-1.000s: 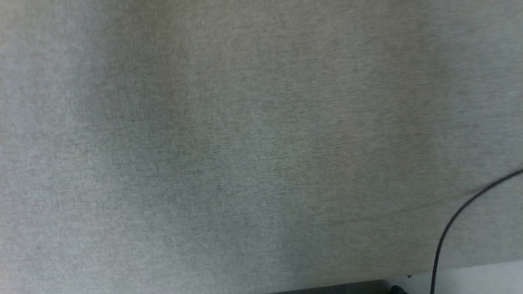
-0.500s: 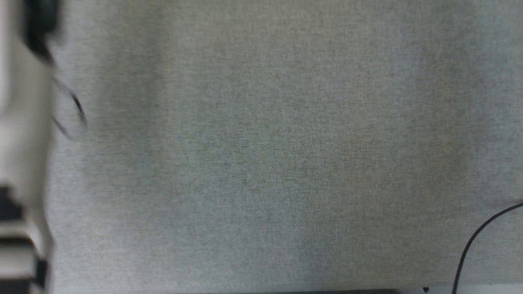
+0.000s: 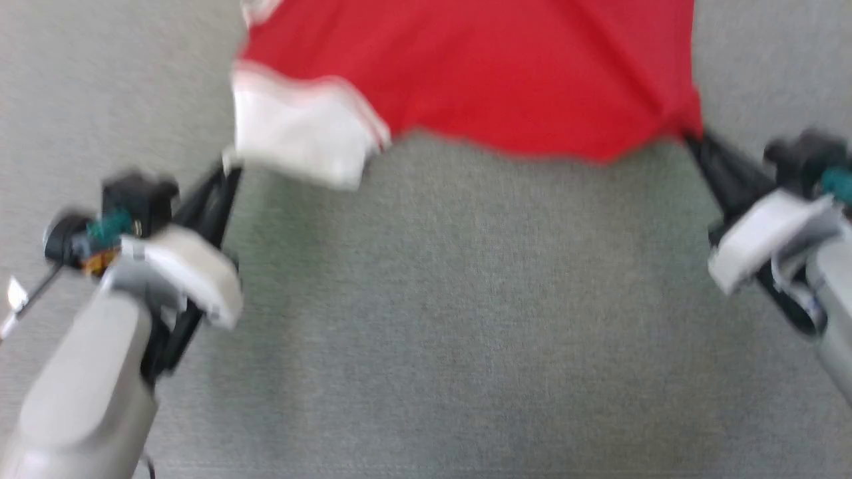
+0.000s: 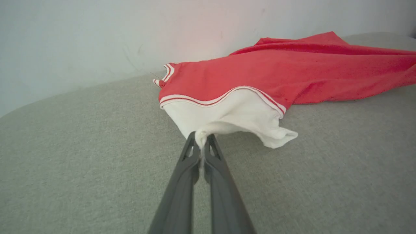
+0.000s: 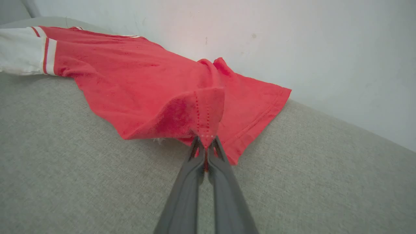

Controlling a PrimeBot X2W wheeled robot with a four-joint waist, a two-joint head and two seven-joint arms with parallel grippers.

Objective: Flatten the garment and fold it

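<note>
Left gripper (image 4: 201, 139) is pinched shut on the edge of the white sleeve (image 4: 227, 113) of the red jersey (image 3: 506, 73). The cloth is bunched right at its fingertips, and the rest of the shirt spreads away beyond them and across toward the other arm. Right gripper (image 5: 205, 143) is likewise clamped on a red hem corner (image 5: 208, 107), which tents up just ahead of its tips while the body of the shirt slopes off behind toward the pale wall (image 5: 292, 48). Between the two grippers the near edge sags in a shallow curve over the grey fabric-covered worktop (image 3: 432, 299), and ridges run across the red panel.

To my eye this is the flattening step: the jersey is held at two points along one side and is not yet smooth. The next move would call for drawing both grippers apart and back toward the robot together, pinches kept firm, until sag and ridges pull out.
</note>
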